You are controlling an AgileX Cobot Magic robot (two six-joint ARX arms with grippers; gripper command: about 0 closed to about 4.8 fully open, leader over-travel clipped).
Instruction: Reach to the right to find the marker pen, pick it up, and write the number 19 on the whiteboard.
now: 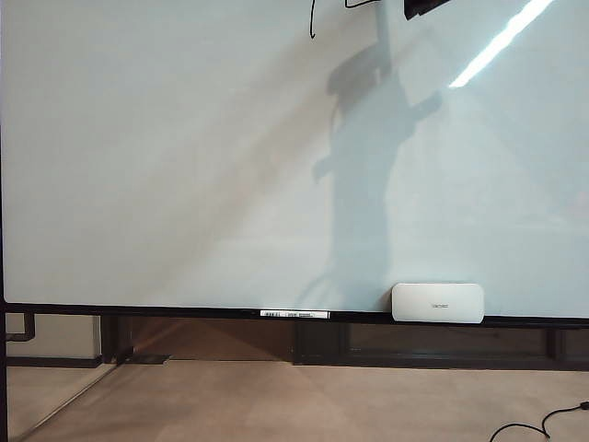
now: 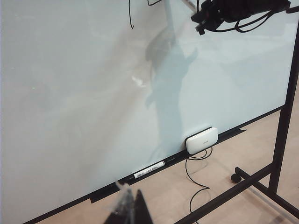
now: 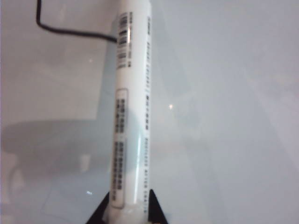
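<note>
Item: marker pen (image 3: 132,107). White cylindrical barrel, printed labels along its length. Pinched at its rear end between the fingers of my right claw (image 3: 127,212), tip forward against the whiteboard (image 1: 184,166), near its top edge, right of centre.

Handling, my estimate: light, rigid, smooth plastic; liable to twist or slide if pressed hard on the glossy board. A hold nearer the middle would steady the tip.

Item: the number 19 (image 1: 313,18). The stroke of the "1" shows at the top edge; a second black line runs beside it, partly out of view.

Left claw (image 2: 126,210): low, below the bottom rail, holding nothing; it is fully shut.
</note>
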